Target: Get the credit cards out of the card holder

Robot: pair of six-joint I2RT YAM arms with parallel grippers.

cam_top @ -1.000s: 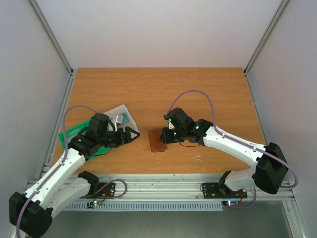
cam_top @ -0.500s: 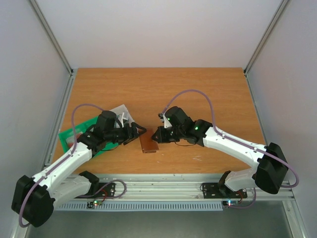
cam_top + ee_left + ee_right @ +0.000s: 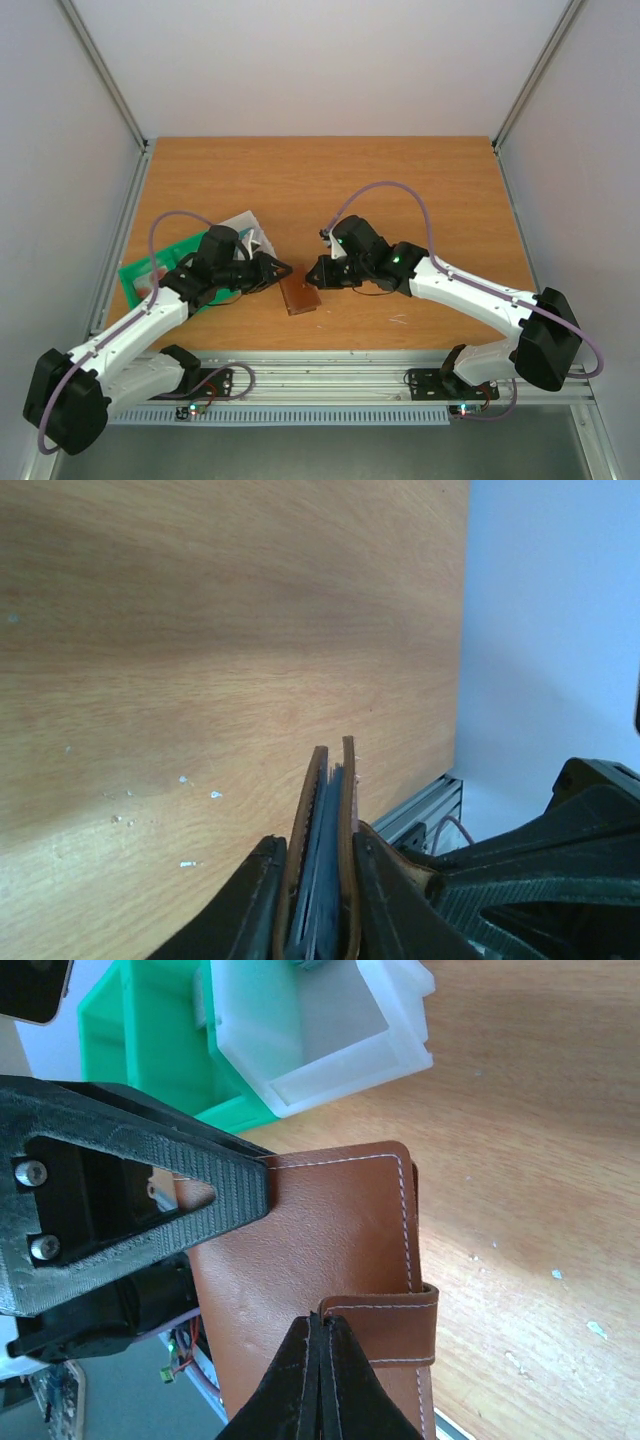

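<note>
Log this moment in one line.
left gripper: clamped on card holder | right gripper: shut, tips at strap | card holder: closed

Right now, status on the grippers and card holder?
Left gripper clamped on card holder edge. Right gripper shut on its strap. Holder folded shut. White box nearby.

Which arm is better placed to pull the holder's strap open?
Right. The right pincer, shut, sits right at the strap, while the left pincer clamps the holder by its edge, likely steadying it.
</note>
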